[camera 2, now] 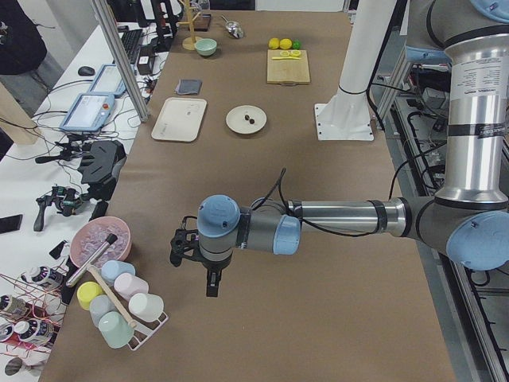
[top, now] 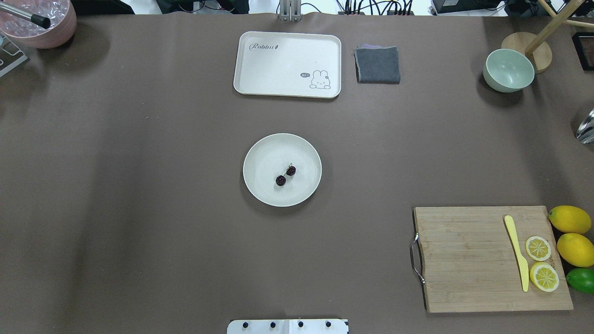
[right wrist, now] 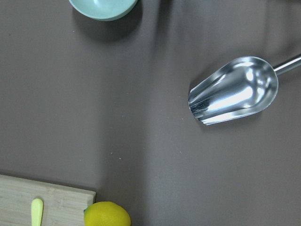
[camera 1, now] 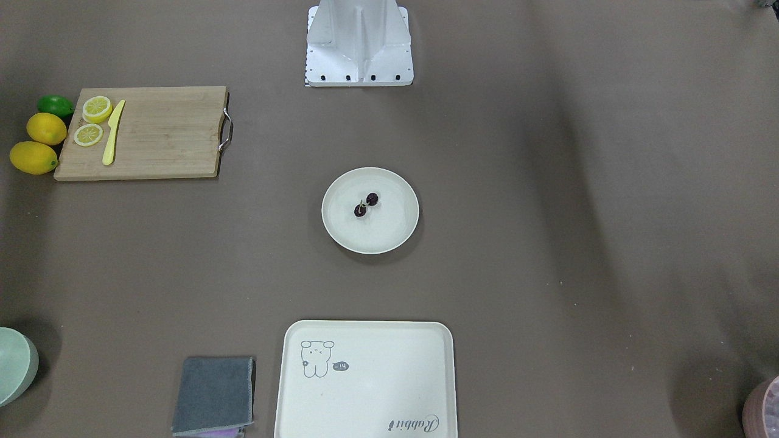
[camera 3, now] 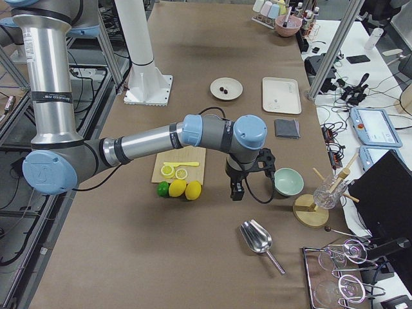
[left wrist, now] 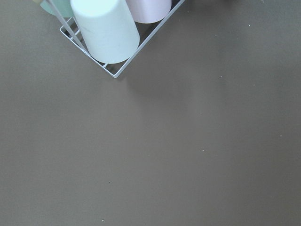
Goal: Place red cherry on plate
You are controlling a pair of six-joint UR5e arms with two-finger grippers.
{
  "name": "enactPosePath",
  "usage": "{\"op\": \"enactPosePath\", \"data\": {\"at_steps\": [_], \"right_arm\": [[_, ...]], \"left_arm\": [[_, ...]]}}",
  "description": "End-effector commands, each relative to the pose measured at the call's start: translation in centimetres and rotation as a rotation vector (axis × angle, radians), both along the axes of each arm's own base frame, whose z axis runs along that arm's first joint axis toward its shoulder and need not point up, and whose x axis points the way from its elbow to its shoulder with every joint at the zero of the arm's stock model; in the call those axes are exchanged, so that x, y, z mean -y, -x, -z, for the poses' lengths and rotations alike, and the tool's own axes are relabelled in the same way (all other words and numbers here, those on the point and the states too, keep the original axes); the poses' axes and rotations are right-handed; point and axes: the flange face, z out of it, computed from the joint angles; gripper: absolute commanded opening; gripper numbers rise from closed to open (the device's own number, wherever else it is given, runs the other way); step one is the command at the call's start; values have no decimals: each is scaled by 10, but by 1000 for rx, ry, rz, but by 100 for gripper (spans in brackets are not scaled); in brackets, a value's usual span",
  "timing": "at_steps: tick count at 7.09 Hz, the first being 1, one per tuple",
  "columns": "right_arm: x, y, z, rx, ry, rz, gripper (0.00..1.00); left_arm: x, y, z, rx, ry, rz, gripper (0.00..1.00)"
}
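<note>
Scoop, bowl and board corner on the brown worktop (right wrist: 141, 136).
A shiny metal scoop (right wrist: 233, 89) lies with its handle cut off by the frame, well apart from a mint-green bowl (right wrist: 101, 7). A yellow knife tip (right wrist: 36, 211) rests on the wooden cutting board (right wrist: 61, 205), a lemon (right wrist: 107, 215) just beside its corner.

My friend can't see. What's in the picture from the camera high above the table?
A pair of dark red cherries lies on a round cream plate in the middle of a brown table. Beyond it sit a rabbit tray, a grey cloth and a mint bowl; at the right, a cutting board holds a yellow knife and two lemon slices.
</note>
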Motion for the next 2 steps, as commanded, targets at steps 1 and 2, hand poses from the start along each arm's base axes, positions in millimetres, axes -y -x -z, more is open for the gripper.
{"op": "enactPosePath", "data": {"at_steps": [1, 2], "right_arm": [[-5, -13, -6, -12, -13, -18, 100], [-5, -13, -5, -13, -15, -19, 100]], "left_arm": [[-4, -1, -2, -6, -1, -3, 98], [-3, 0, -1, -6, -2, -3, 98]]}}
